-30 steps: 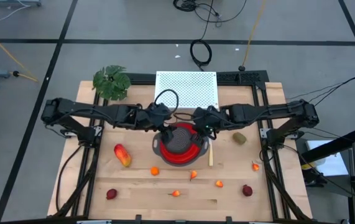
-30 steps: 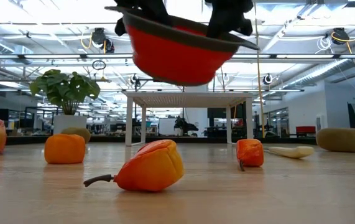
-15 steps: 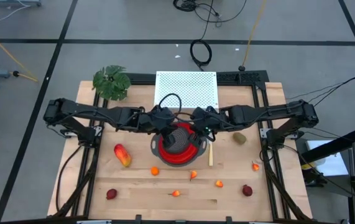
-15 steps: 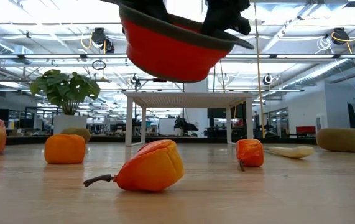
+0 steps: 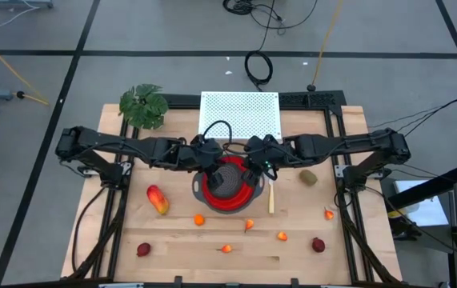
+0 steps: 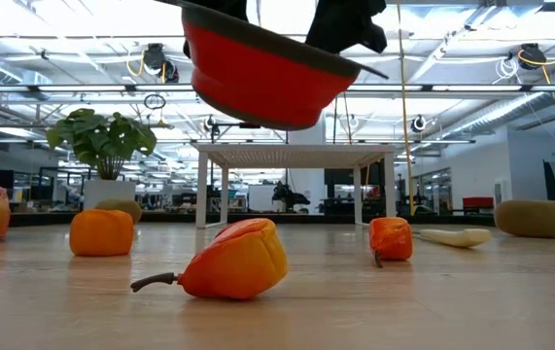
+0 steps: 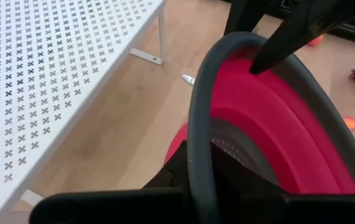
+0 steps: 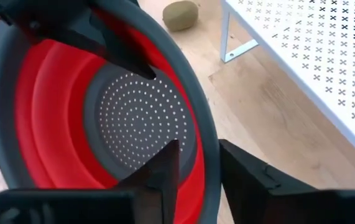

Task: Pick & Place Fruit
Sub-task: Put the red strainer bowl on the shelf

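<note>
Red bowl (image 5: 230,186) hangs in the air, mid frame. Left gripper (image 5: 205,160) pinches its rim tight. Right gripper (image 5: 252,164) straddles the rim w/ fingers a bit apart. Fruit (image 6: 233,261) lies on table (image 5: 180,240) below.

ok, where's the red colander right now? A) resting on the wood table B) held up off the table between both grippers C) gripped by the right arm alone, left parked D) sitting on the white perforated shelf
B: in the low view the red colander hangs clear above the tabletop and the fruit, with the left gripper and right gripper at opposite sides of its rim.
</note>
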`<action>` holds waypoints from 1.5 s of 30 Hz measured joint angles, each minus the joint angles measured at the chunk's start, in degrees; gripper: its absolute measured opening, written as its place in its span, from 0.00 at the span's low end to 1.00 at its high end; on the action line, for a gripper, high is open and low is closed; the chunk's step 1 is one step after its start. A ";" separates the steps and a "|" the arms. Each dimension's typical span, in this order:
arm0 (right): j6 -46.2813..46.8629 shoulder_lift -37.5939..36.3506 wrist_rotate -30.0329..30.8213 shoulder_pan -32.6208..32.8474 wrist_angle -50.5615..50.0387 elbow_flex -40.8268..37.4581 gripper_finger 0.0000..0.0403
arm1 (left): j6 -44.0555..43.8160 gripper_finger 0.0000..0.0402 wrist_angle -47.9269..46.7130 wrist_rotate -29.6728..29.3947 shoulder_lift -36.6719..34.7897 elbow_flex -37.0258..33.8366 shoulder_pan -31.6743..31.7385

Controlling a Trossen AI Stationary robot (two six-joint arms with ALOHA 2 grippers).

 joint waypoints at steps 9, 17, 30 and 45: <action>-1.75 -3.62 -0.27 0.34 0.43 0.03 0.32 | -2.88 0.05 -4.08 -1.81 0.05 -0.06 1.15; -2.96 -7.52 -0.12 1.93 -4.07 0.04 0.25 | -5.79 0.05 -4.85 -1.12 0.06 -0.07 3.65; -6.10 -13.82 -1.59 4.57 3.15 -12.66 0.02 | -8.68 0.05 0.10 8.76 -0.65 -0.07 7.79; -6.66 -37.83 -9.10 3.90 22.75 -38.99 0.00 | -6.32 0.05 5.96 12.64 -4.03 0.04 15.63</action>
